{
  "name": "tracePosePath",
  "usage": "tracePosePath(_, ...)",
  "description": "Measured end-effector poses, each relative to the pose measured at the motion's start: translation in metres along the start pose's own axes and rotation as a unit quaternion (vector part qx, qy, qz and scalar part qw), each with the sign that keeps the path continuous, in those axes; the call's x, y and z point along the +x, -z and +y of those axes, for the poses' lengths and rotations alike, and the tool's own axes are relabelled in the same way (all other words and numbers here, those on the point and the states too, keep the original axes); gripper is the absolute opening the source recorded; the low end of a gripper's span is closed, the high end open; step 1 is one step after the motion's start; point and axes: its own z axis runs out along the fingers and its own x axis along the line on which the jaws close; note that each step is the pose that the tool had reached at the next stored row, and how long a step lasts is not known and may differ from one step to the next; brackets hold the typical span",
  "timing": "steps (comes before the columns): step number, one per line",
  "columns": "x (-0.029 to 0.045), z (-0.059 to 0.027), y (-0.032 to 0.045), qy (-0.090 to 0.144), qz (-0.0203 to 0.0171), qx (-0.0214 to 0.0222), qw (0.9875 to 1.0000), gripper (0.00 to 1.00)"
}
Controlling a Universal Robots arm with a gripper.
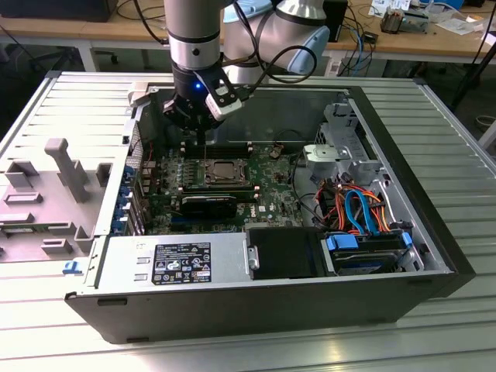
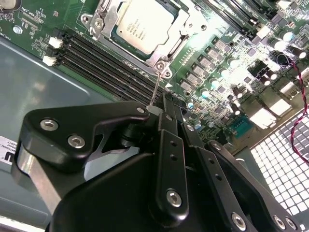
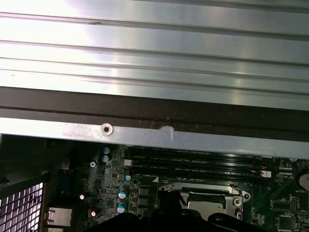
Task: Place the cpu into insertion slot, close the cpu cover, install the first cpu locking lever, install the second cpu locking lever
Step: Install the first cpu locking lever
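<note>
Claw (image 1: 200, 133) on the grey Universal Robots arm (image 1: 194, 35) hangs inside the open computer case (image 1: 434, 232), low over the green motherboard (image 1: 271, 167) and just off the far corner of the socket. In the second wrist view its black fingers (image 2: 169, 159) are pressed together, pinching a thin metal locking lever (image 2: 154, 89) whose wire runs from the fingertips up to a screw post at the socket's corner.

Going from largest to smallest: the ribbed aluminium worktop (image 1: 457, 132) carries the case, which lies on its side with its panel off. Along the case's near edge sits the silver power supply (image 1: 174, 263), and at the exterior view's right are drive bays with blue, orange and red cables (image 1: 360, 209). A grey plastic fixture (image 1: 66, 167) lies on the worktop at the exterior view's left.

On the motherboard, long black memory slots (image 2: 104, 63) run beside the insertion slot (image 1: 225, 172). The cpu cover (image 2: 108, 19) lies flat and closed over the slot, its silver frame ringing the cpu (image 2: 140, 26). The cpu sits seated in the slot, dull metal top facing up, square to the socket rim, just beyond the claw's tips, with the lever's length slanting from the claw toward its nearest corner.
</note>
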Motion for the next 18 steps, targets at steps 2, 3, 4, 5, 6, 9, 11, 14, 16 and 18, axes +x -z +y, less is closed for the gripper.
tracePosePath(2, -0.0005, -0.0001, 0.0000, 0.000, 0.0000, 0.0000, 1.0000, 0.11)
tracePosePath(3, -0.0007, -0.0001, 0.0000, 0.000, 0.0000, 0.0000, 1.0000, 0.11)
tracePosePath(4, -0.0010, -0.0001, 0.0000, 0.000, 0.0000, 0.0000, 1.0000, 0.11)
tracePosePath(5, -0.0011, -0.0001, 0.0000, 0.000, 0.0000, 0.0000, 1.0000, 0.11)
tracePosePath(6, -0.0014, -0.0001, -0.0001, 0.000, 0.0000, 0.0000, 1.0000, 0.11)
tracePosePath(9, -0.0019, -0.0002, -0.0001, 0.000, 0.0000, 0.0000, 1.0000, 0.11)
tracePosePath(11, -0.0023, -0.0002, -0.0001, 0.000, 0.0000, 0.0000, 1.0000, 0.11)
tracePosePath(14, -0.0031, -0.0006, -0.0050, 0.000, 0.0000, 0.0000, 1.0000, 0.11)
tracePosePath(16, -0.0031, -0.0006, -0.0054, 0.000, 0.0000, 0.0000, 1.0000, 0.11)
tracePosePath(18, -0.0031, -0.0006, -0.0059, 0.000, 0.0000, 0.0000, 1.0000, 0.11)
